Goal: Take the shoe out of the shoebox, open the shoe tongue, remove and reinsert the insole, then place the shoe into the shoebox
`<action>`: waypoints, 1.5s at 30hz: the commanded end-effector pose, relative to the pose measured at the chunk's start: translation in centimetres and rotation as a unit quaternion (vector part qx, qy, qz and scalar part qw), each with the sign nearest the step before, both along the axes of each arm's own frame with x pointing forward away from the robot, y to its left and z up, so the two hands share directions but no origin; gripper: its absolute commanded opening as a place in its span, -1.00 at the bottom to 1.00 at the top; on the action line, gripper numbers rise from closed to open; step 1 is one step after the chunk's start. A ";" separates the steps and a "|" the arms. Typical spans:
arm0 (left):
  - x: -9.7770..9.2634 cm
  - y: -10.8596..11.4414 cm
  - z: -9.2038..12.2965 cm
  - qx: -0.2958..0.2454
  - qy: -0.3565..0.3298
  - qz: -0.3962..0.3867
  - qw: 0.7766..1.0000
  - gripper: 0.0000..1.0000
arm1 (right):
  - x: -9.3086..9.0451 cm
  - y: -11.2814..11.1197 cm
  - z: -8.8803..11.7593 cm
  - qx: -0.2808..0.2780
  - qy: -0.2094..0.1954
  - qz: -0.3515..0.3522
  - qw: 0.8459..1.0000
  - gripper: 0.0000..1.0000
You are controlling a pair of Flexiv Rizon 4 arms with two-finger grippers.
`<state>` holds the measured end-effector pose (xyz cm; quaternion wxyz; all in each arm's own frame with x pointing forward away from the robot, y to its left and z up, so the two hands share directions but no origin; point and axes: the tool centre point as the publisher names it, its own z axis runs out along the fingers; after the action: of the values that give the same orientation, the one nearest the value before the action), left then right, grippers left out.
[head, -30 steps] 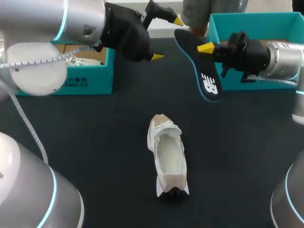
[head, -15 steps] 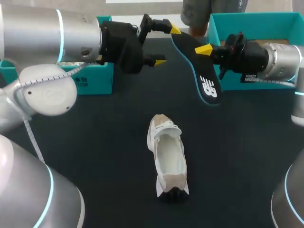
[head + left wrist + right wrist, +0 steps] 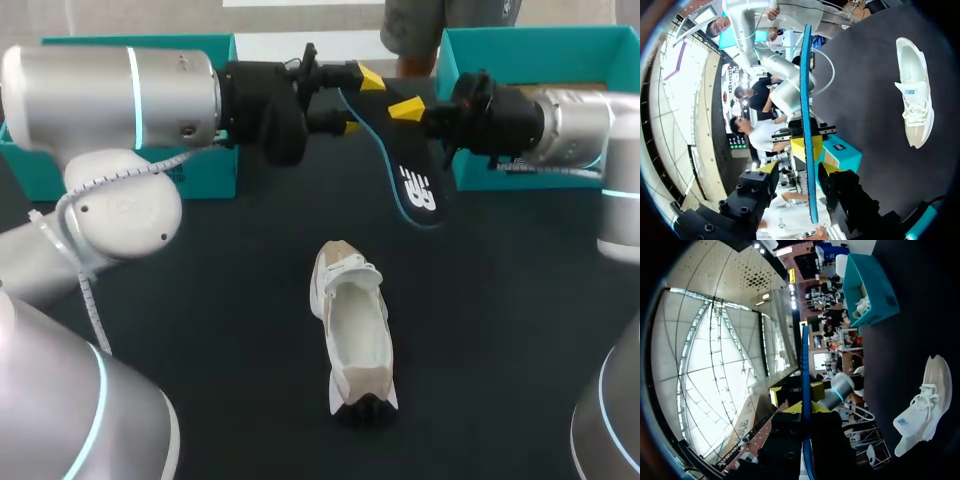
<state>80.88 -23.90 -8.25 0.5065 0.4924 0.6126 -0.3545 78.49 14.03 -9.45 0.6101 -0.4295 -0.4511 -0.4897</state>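
- We judge the step in hand to be the turn between removing and reinserting the insole (image 3: 415, 185); it is out of the shoe (image 3: 355, 325) and held in the air above the tabletop (image 3: 200, 300), its printed end hanging lower, toward the shoe
- The right end effector (image 3: 400, 112) is clamped on the insole, a yellow tip on each face; the right wrist view shows the insole edge-on between those tips
- The left end effector (image 3: 358, 100) has its fingers apart, straddling the insole's upper end; in the left wrist view the insole runs between them with a gap on both sides, so we read it as not gripping
- The shoe rests on its sole near the middle of the tabletop, well apart from the insole, toe pointing away from us; its opening faces up and the pale bed inside looks bare; how far back the tongue is pulled we cannot tell
- A teal shoebox (image 3: 540, 40) sits behind the right arm and another shoebox (image 3: 190, 170) behind the left arm; the shoe is in neither
- The next move, as we see it, calls for the left fingers to close on the insole before the right lets go, if a handover is meant; then the insole's toe end must lead into the opening at a shallow angle; the insole looks thin and may bend, and the loose shoe may slide unless one arm steadies it
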 end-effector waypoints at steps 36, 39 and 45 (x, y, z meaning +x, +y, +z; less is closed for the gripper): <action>0.8 0.5 -1.5 -0.009 0.003 0.003 1.000 -1.00 | -0.9 1.1 0.0 -0.029 0.002 0.004 1.000 -0.47; 0.6 0.6 -1.3 -0.011 0.008 0.003 1.000 -1.00 | -0.8 0.7 -0.1 -0.032 0.003 -0.004 0.999 1.00; -0.2 0.8 -1.3 -0.019 0.024 0.004 1.000 -1.00 | -0.2 -1.0 -0.1 -0.027 -0.006 -0.017 0.999 1.00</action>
<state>81.28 -23.57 -9.44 0.5022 0.4723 0.6191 -0.3761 78.61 14.00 -9.65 0.5903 -0.4488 -0.4611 -0.4873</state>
